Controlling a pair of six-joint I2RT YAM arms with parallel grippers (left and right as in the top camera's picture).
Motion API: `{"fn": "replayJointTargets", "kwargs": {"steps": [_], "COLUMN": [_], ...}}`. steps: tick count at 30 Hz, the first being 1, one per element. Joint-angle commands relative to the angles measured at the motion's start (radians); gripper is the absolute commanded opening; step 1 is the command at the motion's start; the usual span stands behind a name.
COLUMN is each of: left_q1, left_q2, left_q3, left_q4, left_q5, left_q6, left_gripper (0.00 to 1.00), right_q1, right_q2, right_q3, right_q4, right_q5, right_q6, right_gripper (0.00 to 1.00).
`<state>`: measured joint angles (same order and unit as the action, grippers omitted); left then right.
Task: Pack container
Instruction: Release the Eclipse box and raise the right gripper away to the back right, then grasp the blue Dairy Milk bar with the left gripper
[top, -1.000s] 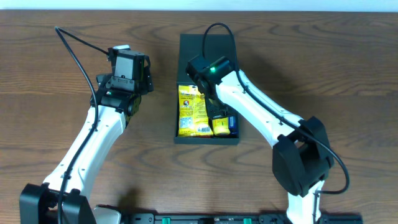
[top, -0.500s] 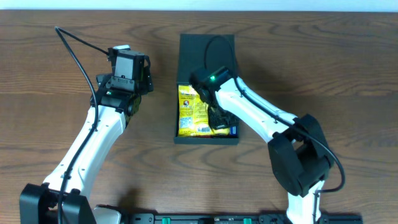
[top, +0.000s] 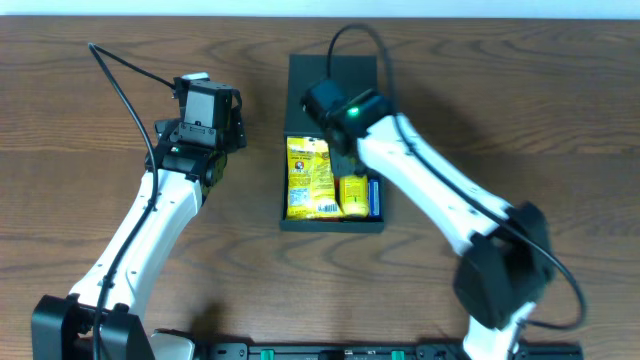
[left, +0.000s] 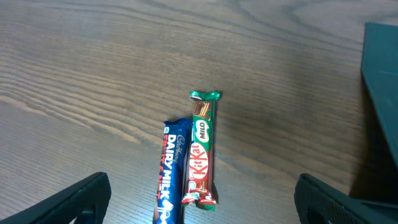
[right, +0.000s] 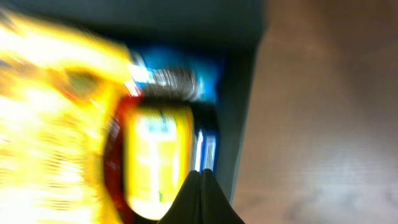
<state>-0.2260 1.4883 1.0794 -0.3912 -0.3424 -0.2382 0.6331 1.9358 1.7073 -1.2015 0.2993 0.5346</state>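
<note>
The container (top: 283, 214), a dark box with its flap lid (top: 312, 78) lying open at the back, sits mid-table. Inside lie a large yellow packet (top: 308, 178), a small yellow packet (top: 354, 196) and a blue packet (top: 375, 194). My right gripper (top: 346, 158) hovers over the box's back right part, shut and holding nothing; its wrist view is blurred, with the shut gripper (right: 200, 179) over the small yellow packet (right: 155, 155). My left gripper (left: 202, 200) stands wide open above a blue Dairy Milk bar (left: 171, 171) and a red KitKat bar (left: 201, 149) lying on the wood. Both bars are hidden under that arm in the overhead view.
The container's dark edge (left: 380, 118) shows at the right of the left wrist view. The left arm (top: 160, 210) reaches in from the front left, its cable (top: 120, 80) trailing back left. The right arm (top: 440, 200) crosses the table's right half.
The right gripper dipped toward the front of the box, then drew back toward the lid, uncovering the small yellow and blue packets. The left arm has not moved.
</note>
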Motion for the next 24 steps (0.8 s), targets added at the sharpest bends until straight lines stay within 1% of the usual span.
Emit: {"fn": "replayJointTargets", "kwargs": {"steps": [1,4,8,10,11,12,13,14,15,16,18,24], "left_q1": [0.003,0.003,0.004,0.005,0.004,0.005,0.005,0.005,0.005,0.006,0.013,0.080], "left_q2": [-0.011,-0.008,0.016,0.034,0.045,0.057,0.064,0.079,0.095,0.108,0.146,0.198], "left_q3": [0.010,0.010,0.010,0.010,0.010,0.010,0.010,0.010,0.010,0.010,0.010,0.010], "left_q4": [-0.005,-0.004,-0.001,0.003,0.006,0.008,0.011,0.015,0.018,0.019,0.022,-0.016], "left_q5": [0.002,-0.010,-0.055,-0.058,-0.058,-0.060,-0.061,-0.066,-0.089,-0.119,-0.194,-0.184], "left_q6": [0.007,0.007,0.007,0.006,0.006,0.006,0.006,0.007,0.007,0.007,0.007,-0.001], "left_gripper": [0.96,0.95,0.96,0.95,0.95,0.95,0.95,0.95,0.95,0.95,0.96,0.95], "right_q1": [-0.063,-0.128,-0.242,-0.294,-0.322,-0.346,-0.361,-0.383,-0.400,-0.415,-0.446,-0.493], "right_q2": [-0.088,-0.093,-0.090,-0.090,-0.090,-0.090,-0.090,-0.090,-0.090,-0.090,-0.090,-0.090], "right_q3": [0.030,0.030,0.026,0.026,0.026,0.026,0.026,0.026,0.026,0.026,0.026,0.026], "right_q4": [0.061,0.106,0.178,0.223,0.242,0.256,0.263,0.272,0.278,0.286,0.307,0.386], "right_q5": [0.016,-0.090,-0.365,-0.501,-0.569,-0.624,-0.654,-0.687,-0.697,-0.695,-0.696,-0.696], "right_q6": [-0.069,-0.128,-0.212,-0.282,-0.330,-0.376,-0.405,-0.444,-0.462,-0.466,-0.487,-0.529], "right_gripper": [0.01,0.01,0.02,0.02,0.05,0.16,0.33,0.67,0.90,0.99,0.99,0.99]}}
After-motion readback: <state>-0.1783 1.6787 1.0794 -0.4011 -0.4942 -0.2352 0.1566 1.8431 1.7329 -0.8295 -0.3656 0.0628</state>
